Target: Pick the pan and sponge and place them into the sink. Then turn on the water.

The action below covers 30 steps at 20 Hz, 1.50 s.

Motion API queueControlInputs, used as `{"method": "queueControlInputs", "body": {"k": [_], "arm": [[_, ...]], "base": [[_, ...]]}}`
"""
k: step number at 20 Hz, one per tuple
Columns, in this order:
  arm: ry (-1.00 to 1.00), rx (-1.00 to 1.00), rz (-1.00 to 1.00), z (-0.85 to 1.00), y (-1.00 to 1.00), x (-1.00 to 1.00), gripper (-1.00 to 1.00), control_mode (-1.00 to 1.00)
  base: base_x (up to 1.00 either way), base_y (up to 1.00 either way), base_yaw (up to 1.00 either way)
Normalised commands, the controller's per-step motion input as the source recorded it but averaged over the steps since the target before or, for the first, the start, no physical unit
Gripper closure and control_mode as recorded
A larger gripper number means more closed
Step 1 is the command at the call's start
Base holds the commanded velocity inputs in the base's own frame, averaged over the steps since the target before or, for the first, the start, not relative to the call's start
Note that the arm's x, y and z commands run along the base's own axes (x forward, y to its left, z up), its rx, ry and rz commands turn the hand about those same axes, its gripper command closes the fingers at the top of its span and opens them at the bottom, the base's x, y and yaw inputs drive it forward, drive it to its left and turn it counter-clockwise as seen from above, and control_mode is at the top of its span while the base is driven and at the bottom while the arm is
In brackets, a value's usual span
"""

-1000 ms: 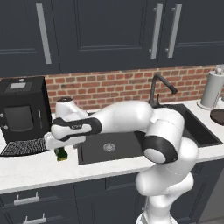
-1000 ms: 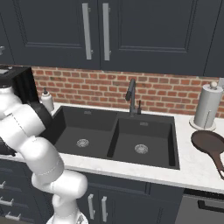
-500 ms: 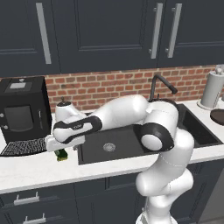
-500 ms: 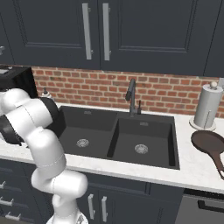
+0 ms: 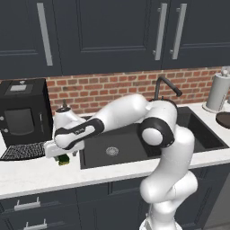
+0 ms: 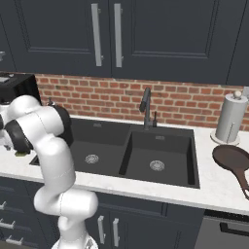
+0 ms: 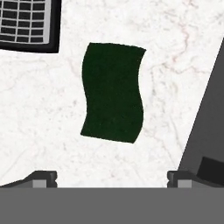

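Hand view puts the sponge (image 7: pixel 113 92) green side up on the tabletop (image 7: pixel 39 113); I hold the end effector (image 7: pixel 111 178) spread above it, lined up to straddle it.

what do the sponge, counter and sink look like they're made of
Sponge: likely foam; its matte dark green top looks like a scrub pad, with wavy edges.
Counter: looks like polished white marble, with faint grey veining.
Sink: matte black, perhaps composite or coated metal; no glare.

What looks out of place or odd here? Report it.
Nothing is spilled or damaged. The sponge lies flat on the counter beside the sink, skewed to its edge; the pan sits on the far counter.
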Motion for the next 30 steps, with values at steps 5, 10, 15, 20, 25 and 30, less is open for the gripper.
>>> {"method": "queueControlInputs", "body": {"k": [5,10,15,20,25,30], "arm": [[0.00,0.00,0.00,-0.16,0.07,0.09,-1.00,-1.00],[0.00,0.00,0.00,-0.14,0.00,0.15,-1.00,-1.00],[0.00,0.00,0.00,-0.16,0.00,0.12,-1.00,-1.00],[0.00,0.00,0.00,-0.19,0.05,0.05,-1.00,-1.00],[0.00,0.00,0.00,-0.20,0.02,0.06,-1.00,-1.00],[0.00,0.00,0.00,-0.17,0.04,0.05,-1.00,-1.00]], "base": [[0.00,0.00,0.00],[0.00,0.00,0.00],[0.00,0.00,0.00],[0.00,0.00,0.00],[0.00,0.00,0.00],[0.00,0.00,0.00]]}}
